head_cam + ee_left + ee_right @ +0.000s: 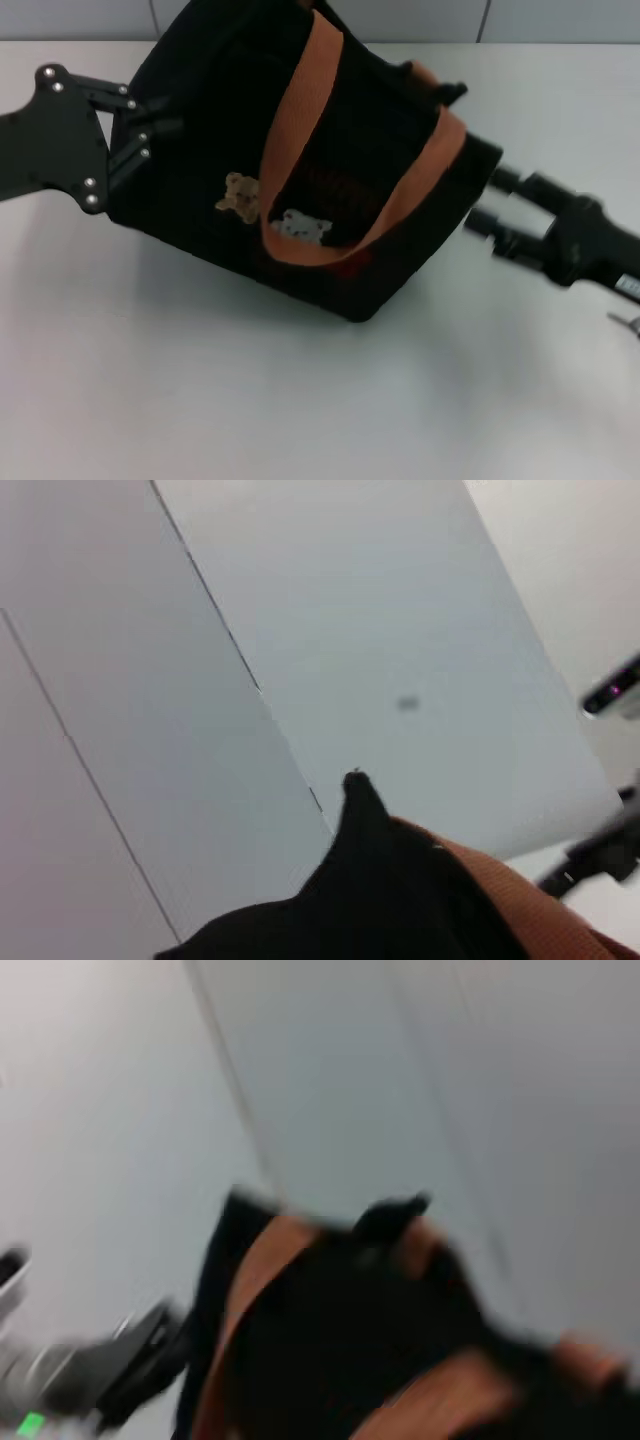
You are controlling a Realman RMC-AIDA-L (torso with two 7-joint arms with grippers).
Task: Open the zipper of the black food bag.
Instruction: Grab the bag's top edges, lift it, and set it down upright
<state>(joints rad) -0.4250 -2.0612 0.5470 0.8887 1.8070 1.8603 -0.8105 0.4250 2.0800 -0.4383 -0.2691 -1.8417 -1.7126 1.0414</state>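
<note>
White table (200, 400), with the black food bag (350, 170) tilted on it.

Bag (200, 150) lies tilted on the table (250, 400), centre-rear. Left gripper (135, 135) touches its left side; right gripper (490, 205) sits just beside its right.

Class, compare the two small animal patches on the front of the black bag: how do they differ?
The tan bear patch is brownish; the white patch is pale. The tan one sits outside the orange strap loop, nearer the left tool; the white one lies inside it. Both are sewn on the black food bag.
</note>
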